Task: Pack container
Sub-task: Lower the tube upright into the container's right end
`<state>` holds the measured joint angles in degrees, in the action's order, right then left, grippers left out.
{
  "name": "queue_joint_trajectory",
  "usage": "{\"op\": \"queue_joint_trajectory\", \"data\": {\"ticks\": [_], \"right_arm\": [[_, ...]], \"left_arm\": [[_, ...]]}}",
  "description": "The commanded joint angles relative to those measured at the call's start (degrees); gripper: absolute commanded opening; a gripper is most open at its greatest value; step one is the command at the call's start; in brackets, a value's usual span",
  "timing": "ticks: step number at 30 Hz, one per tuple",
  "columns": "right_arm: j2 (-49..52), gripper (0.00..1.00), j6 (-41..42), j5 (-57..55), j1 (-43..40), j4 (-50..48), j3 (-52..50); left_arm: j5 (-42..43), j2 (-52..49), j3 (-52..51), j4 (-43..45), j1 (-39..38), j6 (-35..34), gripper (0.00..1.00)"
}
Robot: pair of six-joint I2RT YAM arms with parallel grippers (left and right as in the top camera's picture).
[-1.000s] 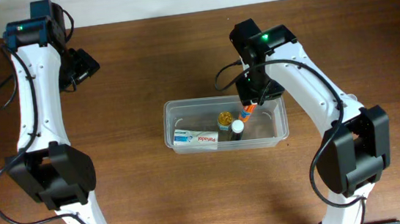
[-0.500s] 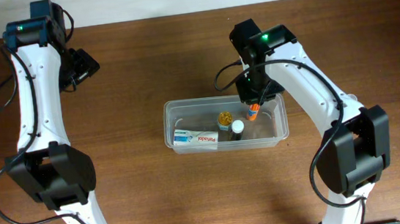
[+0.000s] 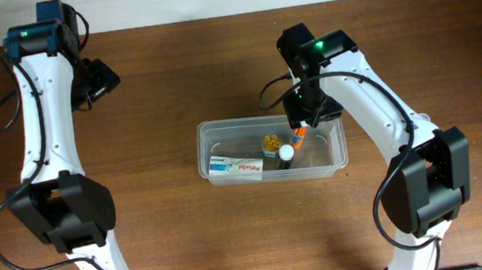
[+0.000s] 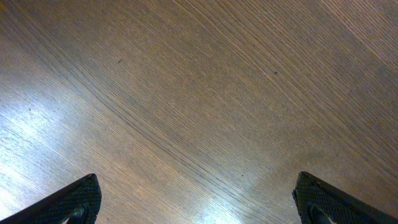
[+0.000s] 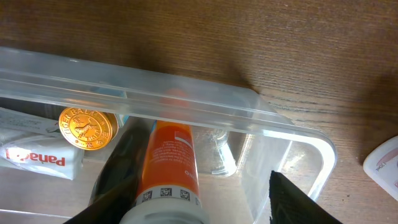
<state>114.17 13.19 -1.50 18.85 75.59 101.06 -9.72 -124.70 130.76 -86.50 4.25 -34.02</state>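
Middle of container (image 3: 204,156) crowded: white box (image 3: 235,166) along front wall at left, gold-capped jar (image 3: 270,142) and white-capped bottle (image 3: 286,153) just beside each other right of it, orange tube (image 3: 298,135) tilted at back. Above tube hangs right gripper (image 3: 303,120), blocking entry from above there. Bare floor at right end past tube, and 1 more bare patch in back-left corner. Table (image 3: 171,239) open on all 4 sides of container. Far left gripper (image 3: 98,78) well apart, over bare wood.
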Motion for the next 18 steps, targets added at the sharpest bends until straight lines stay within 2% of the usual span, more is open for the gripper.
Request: {"op": "queue_joint_trajectory", "data": {"ticks": [1,3,4,6,14,15,17,18], "right_arm": [[-0.5,0.54,0.0,-0.3,0.3,0.1,-0.3],[-0.5,0.33,0.0,-0.3,0.3,0.2,-0.3],[-0.5,0.15,0.0,-0.3,0.3,0.3,-0.3],[-0.5,0.04,0.0,-0.3,0.3,0.2,-0.3],[-0.5,0.04,0.0,-0.3,0.3,0.2,-0.3],[-0.5,0.08,0.0,-0.3,0.3,0.2,-0.3],[-0.5,0.4,0.0,-0.3,0.3,0.2,-0.3],[-0.5,0.46,0.0,-0.3,0.3,0.3,-0.3]], "left_arm": [[-0.6,1.6,0.6,-0.1,0.2,0.7,1.0],[-0.6,1.6,0.6,-0.1,0.2,0.7,0.99],[-0.6,1.6,0.6,-0.1,0.2,0.7,1.0],[-0.6,1.6,0.6,-0.1,0.2,0.7,0.99],[-0.6,1.6,0.6,-0.1,0.2,0.7,1.0],[-0.6,1.6,0.6,-0.1,0.2,0.7,0.99],[-0.6,1.6,0.6,-0.1,0.2,0.7,1.0],[-0.6,1.6,0.6,-0.1,0.2,0.7,0.99]]}}
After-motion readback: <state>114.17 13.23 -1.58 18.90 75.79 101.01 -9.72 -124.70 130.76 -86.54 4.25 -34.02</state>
